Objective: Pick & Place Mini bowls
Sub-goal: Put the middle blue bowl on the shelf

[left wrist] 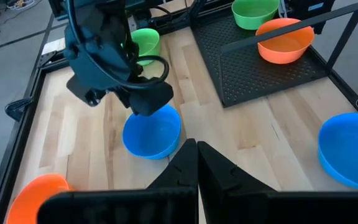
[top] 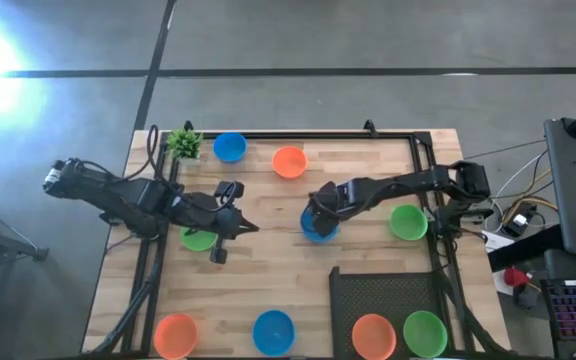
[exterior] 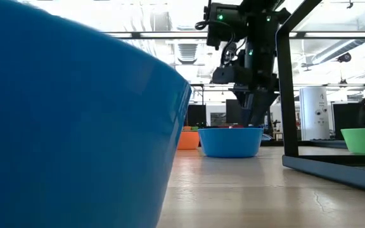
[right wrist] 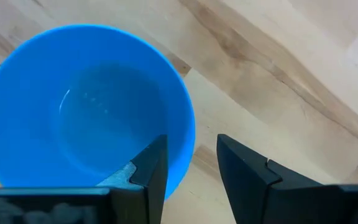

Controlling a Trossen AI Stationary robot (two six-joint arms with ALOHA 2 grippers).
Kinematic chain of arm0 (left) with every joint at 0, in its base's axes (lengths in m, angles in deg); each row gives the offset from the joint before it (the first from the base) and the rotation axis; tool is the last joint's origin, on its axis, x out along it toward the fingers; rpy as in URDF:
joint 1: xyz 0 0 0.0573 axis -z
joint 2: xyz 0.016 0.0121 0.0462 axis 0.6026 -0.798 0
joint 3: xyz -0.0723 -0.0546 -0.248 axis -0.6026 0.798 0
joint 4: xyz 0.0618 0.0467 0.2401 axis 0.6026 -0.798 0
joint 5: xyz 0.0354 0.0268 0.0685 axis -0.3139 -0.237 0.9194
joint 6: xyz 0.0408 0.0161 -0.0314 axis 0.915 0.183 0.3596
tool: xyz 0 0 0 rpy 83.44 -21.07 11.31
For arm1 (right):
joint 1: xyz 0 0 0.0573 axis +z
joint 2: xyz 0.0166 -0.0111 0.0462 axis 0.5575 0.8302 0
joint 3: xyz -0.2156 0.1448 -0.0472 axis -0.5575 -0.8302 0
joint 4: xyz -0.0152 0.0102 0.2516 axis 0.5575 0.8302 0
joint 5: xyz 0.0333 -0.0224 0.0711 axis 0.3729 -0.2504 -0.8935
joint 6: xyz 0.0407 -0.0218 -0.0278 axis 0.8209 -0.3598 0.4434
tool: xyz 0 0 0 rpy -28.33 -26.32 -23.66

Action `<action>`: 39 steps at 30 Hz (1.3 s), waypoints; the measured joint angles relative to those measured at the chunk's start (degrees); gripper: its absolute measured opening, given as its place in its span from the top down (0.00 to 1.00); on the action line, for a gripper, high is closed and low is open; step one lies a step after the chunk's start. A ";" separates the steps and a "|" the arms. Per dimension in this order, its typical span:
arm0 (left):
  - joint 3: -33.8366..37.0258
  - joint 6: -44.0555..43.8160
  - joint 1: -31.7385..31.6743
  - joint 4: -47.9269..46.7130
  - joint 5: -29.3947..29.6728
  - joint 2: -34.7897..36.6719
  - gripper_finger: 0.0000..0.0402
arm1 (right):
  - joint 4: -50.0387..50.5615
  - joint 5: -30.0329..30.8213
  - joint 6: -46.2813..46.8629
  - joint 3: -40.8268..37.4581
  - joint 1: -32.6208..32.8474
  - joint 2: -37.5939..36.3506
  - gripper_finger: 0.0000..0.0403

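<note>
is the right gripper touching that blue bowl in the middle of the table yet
Cannot tell. In the right wrist view the right gripper straddles the blue bowl's rim, one finger inside, one outside, but contact isn't plain.

Count of what sits on the wooden table [top: 368,250]

Nine mini bowls in three colours. Three blue: one at the far edge [top: 230,147], one at centre [top: 318,228], one at the near edge [top: 273,331]. Three orange: one far [top: 289,161], one at the near left corner [top: 176,335], one on the rack [top: 373,334]. Three green: one under the left arm [top: 197,239], one on the right [top: 407,222], one on the rack [top: 424,332]. One black mesh rack [top: 383,295]. One small potted plant [top: 184,143]. Two dark arms.
</note>
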 joint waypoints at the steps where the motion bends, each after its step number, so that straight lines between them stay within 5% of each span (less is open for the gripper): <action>1: 0.00 -0.01 0.12 0.02 0.02 0.00 1.00 | -0.45 -0.02 -0.02 0.00 -0.04 0.31 0.67; 20: 0.01 0.02 0.54 0.01 0.03 0.00 1.00 | -3.76 -2.13 -2.58 0.02 -0.04 4.22 0.70; 39: 0.01 0.02 0.54 0.00 0.05 0.00 1.00 | -3.99 -3.22 -4.32 0.04 -0.04 4.10 0.97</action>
